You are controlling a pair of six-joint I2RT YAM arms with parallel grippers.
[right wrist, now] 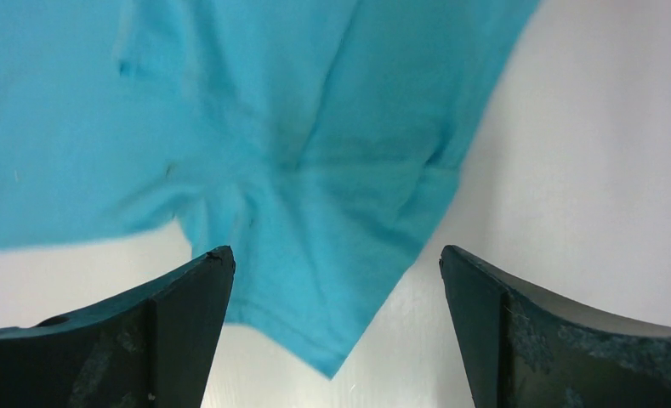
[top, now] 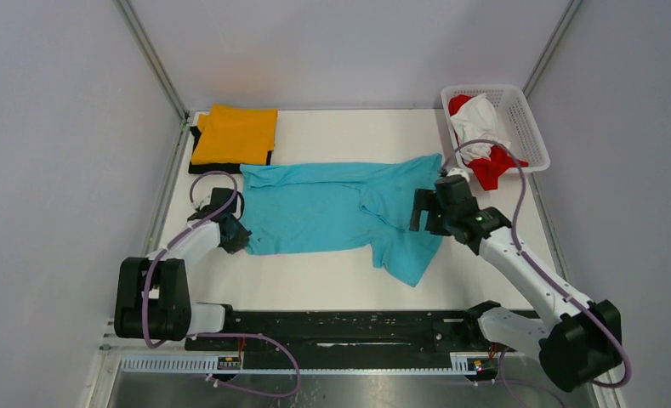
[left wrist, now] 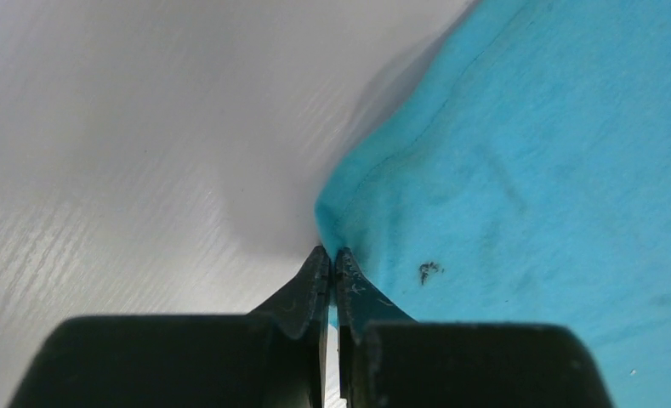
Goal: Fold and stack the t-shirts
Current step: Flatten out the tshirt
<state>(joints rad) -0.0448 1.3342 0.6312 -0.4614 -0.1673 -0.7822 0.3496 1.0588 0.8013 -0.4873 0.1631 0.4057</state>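
Note:
A turquoise t-shirt (top: 332,212) lies spread across the middle of the table. My left gripper (top: 236,236) is shut on its near left corner; in the left wrist view the jaws (left wrist: 332,255) pinch the turquoise hem (left wrist: 349,212). My right gripper (top: 423,211) is open above the shirt's right side, and in the right wrist view (right wrist: 336,263) a sleeve corner (right wrist: 332,340) lies between its spread fingers, untouched. A folded orange t-shirt (top: 234,134) lies on a folded black t-shirt (top: 197,167) at the back left. A red t-shirt (top: 493,170) and a white t-shirt (top: 480,123) sit crumpled in the basket.
A white lattice basket (top: 527,127) stands at the back right, the red shirt spilling over its near rim. Grey enclosure walls with metal posts close in the table at back and sides. A black rail (top: 340,327) runs along the near edge.

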